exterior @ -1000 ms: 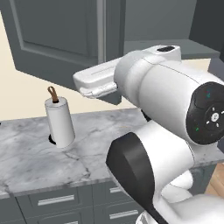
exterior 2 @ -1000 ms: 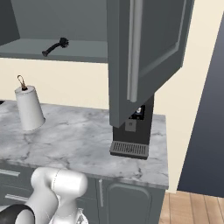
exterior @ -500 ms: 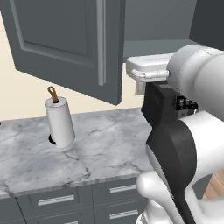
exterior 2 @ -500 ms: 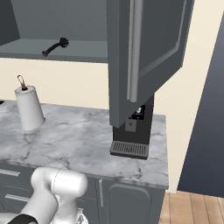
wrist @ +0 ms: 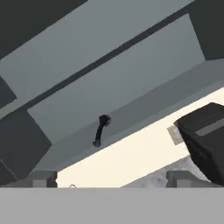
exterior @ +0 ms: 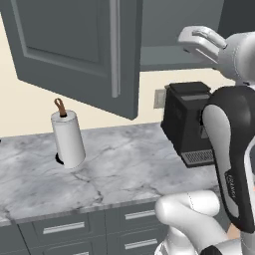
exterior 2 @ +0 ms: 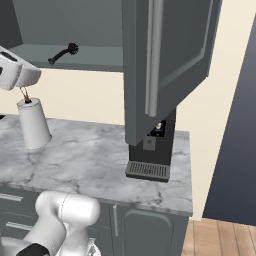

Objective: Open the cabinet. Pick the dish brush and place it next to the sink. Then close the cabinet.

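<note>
I see the cabinet (exterior 2: 165,65) with its doors swung open and the dish brush (wrist: 101,130) lying on the grey shelf (exterior 2: 95,55) inside, bristle head up toward the back wall. My fingers (wrist: 43,178) are spread wide with nothing between them, well short of the brush. Below, the marble table (exterior: 119,169) carries a paper-towel roll (exterior: 67,137) and a black coffee machine (exterior: 191,124).

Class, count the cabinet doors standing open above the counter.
2: one cabinet door swung out left above the paper-towel roll, another swung out right above the coffee machine. Others may be out of frame.
</note>
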You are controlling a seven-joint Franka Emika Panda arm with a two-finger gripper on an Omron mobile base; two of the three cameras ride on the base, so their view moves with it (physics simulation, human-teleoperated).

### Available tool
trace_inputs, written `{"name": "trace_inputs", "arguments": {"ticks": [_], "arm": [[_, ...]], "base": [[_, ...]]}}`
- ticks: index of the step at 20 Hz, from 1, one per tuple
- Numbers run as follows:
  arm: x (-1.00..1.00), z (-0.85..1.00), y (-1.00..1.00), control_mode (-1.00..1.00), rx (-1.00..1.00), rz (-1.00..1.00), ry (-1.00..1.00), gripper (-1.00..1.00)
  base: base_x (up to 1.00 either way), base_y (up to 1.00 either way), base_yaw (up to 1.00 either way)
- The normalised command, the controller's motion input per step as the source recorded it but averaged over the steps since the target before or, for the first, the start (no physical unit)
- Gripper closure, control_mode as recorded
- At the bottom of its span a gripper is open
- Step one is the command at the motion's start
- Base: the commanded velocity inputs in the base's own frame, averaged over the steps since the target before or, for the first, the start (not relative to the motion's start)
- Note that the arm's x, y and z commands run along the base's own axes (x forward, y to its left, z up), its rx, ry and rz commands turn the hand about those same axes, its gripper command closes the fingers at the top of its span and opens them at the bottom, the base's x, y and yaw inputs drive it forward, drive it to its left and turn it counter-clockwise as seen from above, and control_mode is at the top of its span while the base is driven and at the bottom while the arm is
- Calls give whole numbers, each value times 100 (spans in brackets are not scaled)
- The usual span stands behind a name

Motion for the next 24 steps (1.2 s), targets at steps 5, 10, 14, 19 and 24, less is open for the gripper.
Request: {"name": "trace_inputs", "arguments": {"ticks": [5,10,14,19,24], "arm": [[56,-3,-18,-100,58,3,16,-100],[16,-31,11,-100,50,20,3,-100],[43,-46,54,-100,38,34,0,-100],[48,-52,90,-100,30,49,1,-100],[19,-13,53,-100,11,45,4,-100]], "base": [[0,0,0],[0,0,0],[0,0,0],[0,0,0],[0,0,0]]}}
